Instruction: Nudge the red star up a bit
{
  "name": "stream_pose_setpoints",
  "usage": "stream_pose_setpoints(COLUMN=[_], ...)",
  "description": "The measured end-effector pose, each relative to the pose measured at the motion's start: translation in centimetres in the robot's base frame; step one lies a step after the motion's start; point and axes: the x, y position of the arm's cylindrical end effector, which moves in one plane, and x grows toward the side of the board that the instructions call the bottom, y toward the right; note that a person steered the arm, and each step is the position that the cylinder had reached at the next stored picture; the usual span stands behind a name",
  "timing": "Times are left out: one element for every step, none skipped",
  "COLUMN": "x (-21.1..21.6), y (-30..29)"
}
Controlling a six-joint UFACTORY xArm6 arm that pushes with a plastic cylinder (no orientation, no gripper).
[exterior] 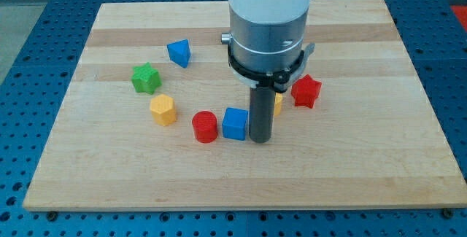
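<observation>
The red star (306,91) lies on the wooden board (350,164), right of centre. My tip (260,139) rests on the board down and to the left of the star, about a block's width away from it. The tip stands right beside the blue cube (235,124), on the cube's right side. A yellow block (278,103) peeks out behind the rod, between the rod and the red star; its shape is mostly hidden.
A red cylinder (206,127) sits left of the blue cube. A yellow hexagonal block (163,110), a green star (146,78) and a blue triangular block (179,52) lie in an arc toward the view's upper left.
</observation>
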Motion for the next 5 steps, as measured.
stream_pose_setpoints(x=[1.0, 0.1, -1.2, -1.1, -0.2], y=[-0.2, -1.5, -3.0, -3.3, -2.0])
